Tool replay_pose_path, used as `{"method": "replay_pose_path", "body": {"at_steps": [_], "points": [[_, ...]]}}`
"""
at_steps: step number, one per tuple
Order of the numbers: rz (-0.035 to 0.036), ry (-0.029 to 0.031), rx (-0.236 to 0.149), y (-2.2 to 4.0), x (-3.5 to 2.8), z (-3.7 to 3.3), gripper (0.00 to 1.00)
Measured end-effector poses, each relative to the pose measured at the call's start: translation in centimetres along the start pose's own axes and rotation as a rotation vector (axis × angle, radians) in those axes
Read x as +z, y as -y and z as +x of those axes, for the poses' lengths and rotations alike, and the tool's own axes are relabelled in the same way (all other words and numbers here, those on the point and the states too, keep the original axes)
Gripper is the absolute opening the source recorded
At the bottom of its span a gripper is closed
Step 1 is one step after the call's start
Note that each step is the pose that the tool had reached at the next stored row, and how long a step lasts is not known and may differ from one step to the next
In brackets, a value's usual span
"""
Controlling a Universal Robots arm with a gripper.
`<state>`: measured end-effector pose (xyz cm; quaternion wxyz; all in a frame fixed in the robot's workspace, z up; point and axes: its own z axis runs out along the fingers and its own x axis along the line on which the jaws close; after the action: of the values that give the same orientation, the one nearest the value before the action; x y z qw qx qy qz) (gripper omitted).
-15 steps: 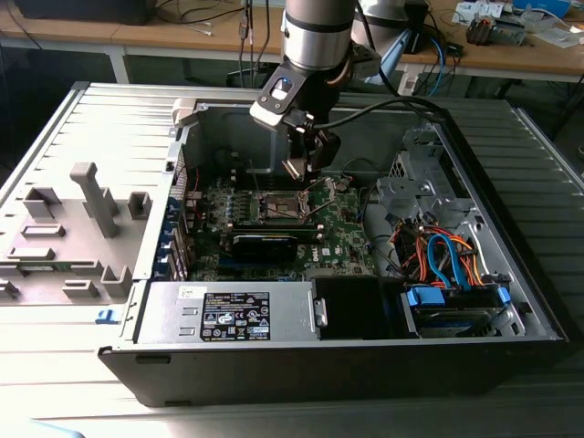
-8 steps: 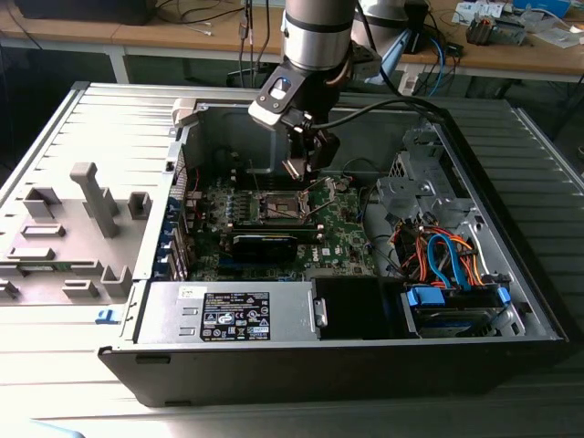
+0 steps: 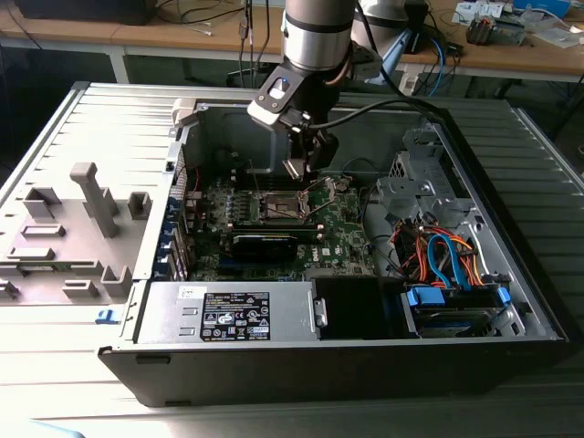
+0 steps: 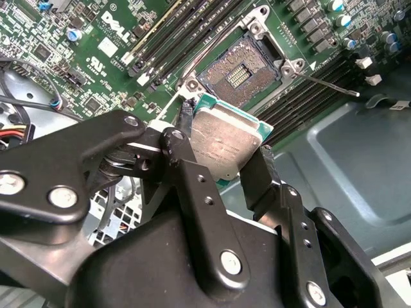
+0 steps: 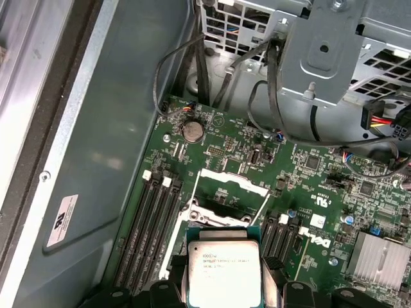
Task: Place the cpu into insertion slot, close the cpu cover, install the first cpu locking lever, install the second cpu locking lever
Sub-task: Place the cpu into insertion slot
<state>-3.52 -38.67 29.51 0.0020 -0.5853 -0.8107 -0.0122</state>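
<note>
gripper (image 4: pixel 226 136): we are seeing its two black fingers (image 4: pixel 260 176) pinching the cpu by opposite edges.
cpu (image 5: pixel 223 273): it is sitting between the jaws, silver top facing both wrist views, hanging above the board and clear of the socket.
insertion slot (image 4: pixel 239 72): it is lying open just beyond the cpu, its dark centre bare.
motherboard (image 3: pixel 342 228): we are finding it inside the open computer case (image 3: pixel 511 301).

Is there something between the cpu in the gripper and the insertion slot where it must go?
Nothing visible does. The gripper holds the cpu by its edges above the board. In the second wrist view the insertion slot lies just beyond the cpu, and its dark centre is uncovered.
</note>
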Motion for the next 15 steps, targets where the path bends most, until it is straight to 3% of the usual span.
{"method": "replay_pose_path", "body": {"at_steps": [15], "points": [[-0.0014,0.0013,0.076,0.00,0.08,0.00,0.55]]}}
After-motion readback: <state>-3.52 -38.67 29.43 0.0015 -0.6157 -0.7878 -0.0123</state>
